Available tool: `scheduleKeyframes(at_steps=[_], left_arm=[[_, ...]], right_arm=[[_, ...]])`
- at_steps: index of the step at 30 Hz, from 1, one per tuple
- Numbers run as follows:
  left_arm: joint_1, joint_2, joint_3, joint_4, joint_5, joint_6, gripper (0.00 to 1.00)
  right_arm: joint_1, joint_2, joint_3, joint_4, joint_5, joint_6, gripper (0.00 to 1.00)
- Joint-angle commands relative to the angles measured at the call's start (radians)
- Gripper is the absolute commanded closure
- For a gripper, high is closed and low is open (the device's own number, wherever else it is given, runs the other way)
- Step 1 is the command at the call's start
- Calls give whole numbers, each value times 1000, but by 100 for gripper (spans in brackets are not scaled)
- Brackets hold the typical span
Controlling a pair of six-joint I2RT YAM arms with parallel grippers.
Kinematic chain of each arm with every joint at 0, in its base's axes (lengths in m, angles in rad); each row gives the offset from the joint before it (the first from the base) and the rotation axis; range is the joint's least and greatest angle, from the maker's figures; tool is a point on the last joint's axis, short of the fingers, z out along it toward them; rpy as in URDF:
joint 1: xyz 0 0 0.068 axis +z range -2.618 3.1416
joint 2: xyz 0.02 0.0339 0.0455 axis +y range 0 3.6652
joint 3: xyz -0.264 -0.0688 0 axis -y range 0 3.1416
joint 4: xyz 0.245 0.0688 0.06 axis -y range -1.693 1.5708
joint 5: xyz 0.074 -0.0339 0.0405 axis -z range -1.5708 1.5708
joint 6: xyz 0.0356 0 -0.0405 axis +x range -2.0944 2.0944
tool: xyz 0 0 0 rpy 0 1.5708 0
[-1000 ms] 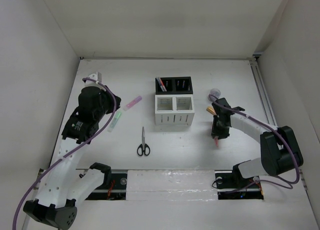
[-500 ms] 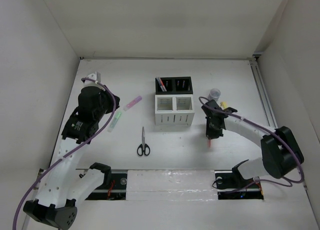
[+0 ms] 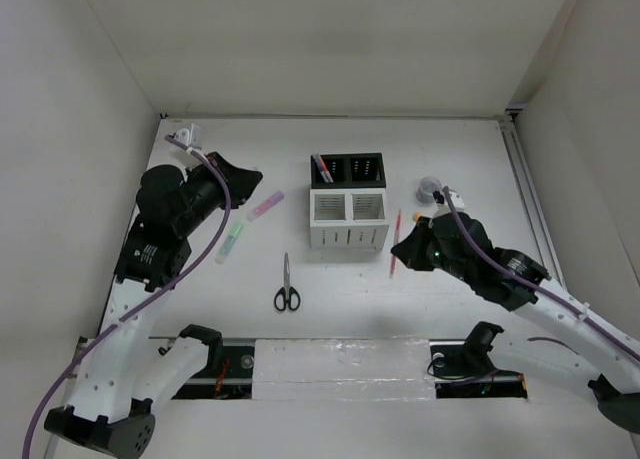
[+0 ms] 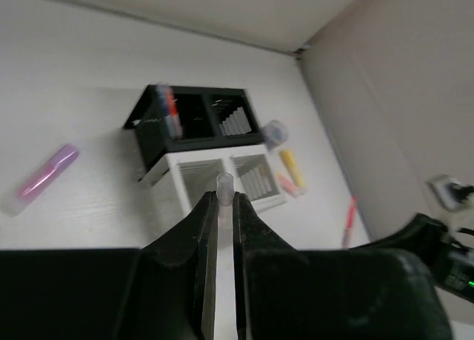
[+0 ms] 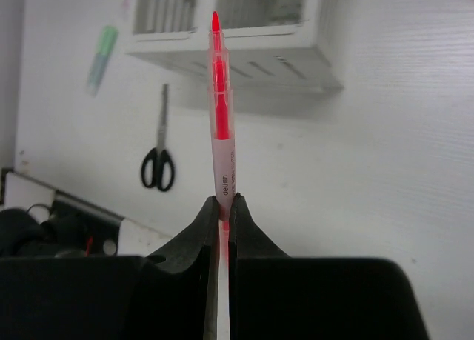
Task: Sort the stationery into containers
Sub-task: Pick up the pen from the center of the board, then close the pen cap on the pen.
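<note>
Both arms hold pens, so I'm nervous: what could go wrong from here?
1. The right fingers pinch the red pen near its middle; it might pivot or slip.
2. One end may catch the white organizer's rim.
3. The left fingers hold a pale pen facing the same organizer; the arms could collide.

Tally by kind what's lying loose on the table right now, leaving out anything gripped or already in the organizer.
Highlighters: 4 (pink, green, yellow, orange)
Scissors: 1
Tape roll: 1
Total: 6
</note>
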Motion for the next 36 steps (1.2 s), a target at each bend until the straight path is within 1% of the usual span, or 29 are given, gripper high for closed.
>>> scheduleKeyframes(at_steps=[1, 2, 3, 4, 6, 7, 8, 10, 13, 15, 17, 24, 27, 36], left_arm=[[5, -80, 6, 257, 198, -39, 100], [5, -89, -5, 290, 243, -48, 100], [5, -89, -5, 316, 258, -48, 100], [5, -98, -5, 360, 271, -48, 100], [5, -99, -14, 393, 294, -77, 100], [5, -99, -41, 463, 347, -99, 100], [5, -99, -52, 488, 363, -120, 100], [5, -112, -98, 569, 398, -145, 100], [5, -122, -130, 606, 419, -145, 100], [5, -122, -141, 627, 459, -145, 100], [5, -122, -176, 675, 499, -169, 100], [5, -122, -200, 706, 571, -182, 100], [5, -131, -209, 706, 571, -182, 100], [5, -131, -218, 684, 568, -172, 100]], right_arm=[[69, 17, -33, 273, -160, -37, 100], [92, 28, -33, 383, -191, -50, 100], [145, 42, -33, 437, -202, -66, 100], [170, 79, -33, 481, -212, -81, 100], [221, 123, -9, 587, -258, -136, 100], [245, 180, 13, 653, -293, -173, 100], [264, 192, 13, 710, -317, -185, 100], [273, 215, 13, 767, -343, -225, 100], [282, 225, 12, 874, -430, -253, 100], [293, 235, 1, 960, -478, -253, 100], [293, 251, 1, 970, -478, -253, 100], [302, 272, 22, 991, -456, -299, 100], [302, 284, 31, 991, -423, -308, 100], [281, 304, 62, 991, -423, -328, 100]])
